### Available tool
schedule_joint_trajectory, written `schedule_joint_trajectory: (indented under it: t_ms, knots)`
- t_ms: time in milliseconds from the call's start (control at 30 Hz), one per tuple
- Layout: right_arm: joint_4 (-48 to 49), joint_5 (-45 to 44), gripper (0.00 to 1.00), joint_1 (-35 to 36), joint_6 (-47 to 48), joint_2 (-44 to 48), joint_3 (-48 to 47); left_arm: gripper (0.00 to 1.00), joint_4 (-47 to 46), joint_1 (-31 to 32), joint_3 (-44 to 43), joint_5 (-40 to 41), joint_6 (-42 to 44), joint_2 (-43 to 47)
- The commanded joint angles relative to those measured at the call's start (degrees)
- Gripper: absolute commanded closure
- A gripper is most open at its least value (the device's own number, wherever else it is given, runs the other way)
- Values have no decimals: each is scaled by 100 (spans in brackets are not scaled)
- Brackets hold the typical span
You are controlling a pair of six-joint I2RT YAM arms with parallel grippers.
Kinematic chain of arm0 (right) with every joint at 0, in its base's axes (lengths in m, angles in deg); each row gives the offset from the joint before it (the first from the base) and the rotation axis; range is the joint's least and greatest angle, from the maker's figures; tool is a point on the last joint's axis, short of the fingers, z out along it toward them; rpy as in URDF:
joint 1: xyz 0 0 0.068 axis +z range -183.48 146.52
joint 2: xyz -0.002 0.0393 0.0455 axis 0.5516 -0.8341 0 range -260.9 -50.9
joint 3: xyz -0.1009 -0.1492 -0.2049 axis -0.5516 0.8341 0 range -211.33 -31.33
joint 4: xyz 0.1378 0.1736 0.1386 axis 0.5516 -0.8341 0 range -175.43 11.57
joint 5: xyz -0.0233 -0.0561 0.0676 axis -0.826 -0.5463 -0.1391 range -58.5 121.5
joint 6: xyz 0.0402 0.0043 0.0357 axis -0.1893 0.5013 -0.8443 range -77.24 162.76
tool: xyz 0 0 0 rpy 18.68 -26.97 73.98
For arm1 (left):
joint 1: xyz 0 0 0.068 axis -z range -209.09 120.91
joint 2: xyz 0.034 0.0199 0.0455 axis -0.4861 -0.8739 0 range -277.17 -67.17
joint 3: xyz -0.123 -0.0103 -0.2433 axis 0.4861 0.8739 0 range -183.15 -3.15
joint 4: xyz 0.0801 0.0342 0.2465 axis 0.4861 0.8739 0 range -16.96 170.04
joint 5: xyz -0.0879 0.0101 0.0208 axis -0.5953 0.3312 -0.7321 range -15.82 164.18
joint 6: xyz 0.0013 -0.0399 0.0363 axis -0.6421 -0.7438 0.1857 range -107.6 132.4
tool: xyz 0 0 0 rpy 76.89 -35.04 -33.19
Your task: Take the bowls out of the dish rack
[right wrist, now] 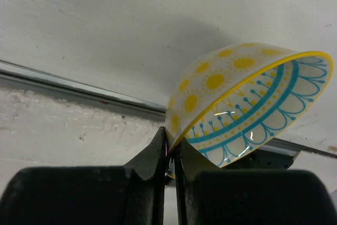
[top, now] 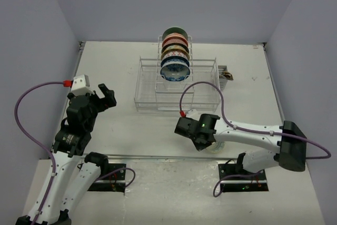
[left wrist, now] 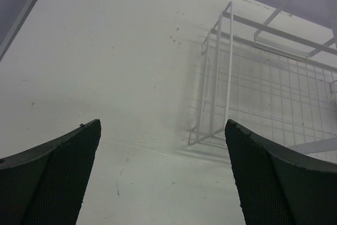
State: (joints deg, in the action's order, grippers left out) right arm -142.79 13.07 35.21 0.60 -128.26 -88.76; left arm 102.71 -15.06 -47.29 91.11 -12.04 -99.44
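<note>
White table [top: 118, 69] — wire dish rack [top: 200, 85] toward its far side

White wire dish rack [top: 152, 90], rectangular, upright, its taller central slots holding a row of bowls [top: 175, 51] on edge, dark green at the back and blue at the front; one yellow bowl [right wrist: 247, 98], sun-dotted outside, turquoise-patterned inside, clear of the rack, tilted, rim pinched in the right gripper [right wrist: 171, 143].

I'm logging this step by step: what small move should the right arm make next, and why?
Probably lower the yellow sun-patterned bowl onto the table and open the right tool: it pinches the rim, bowl tilted, clear of the dish rack.
</note>
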Motion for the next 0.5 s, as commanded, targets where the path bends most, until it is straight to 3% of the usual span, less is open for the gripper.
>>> schedule_joint_trajectory:
  t_ms: [0, 233, 333, 367, 467]
  knots:
    - [406, -2, 100, -66, 154, -173, 135, 0, -155, -5, 11, 100, 98, 10]
    - [802, 24, 96, -180, 312, -1105, 294, 0, -154, -5, 11, 100, 89, 19]
    - [829, -19, 84, -171, 304, -1211, 171, 0, -137, -5, -7, 83, 89, -7]
    - [759, -54, 66, -171, 287, -1211, 66, 0, -120, 4, -33, 48, 98, -16]
    - [557, -178, 50, -180, 216, -1027, -136, 0, -67, 4, -112, -75, 168, -95]
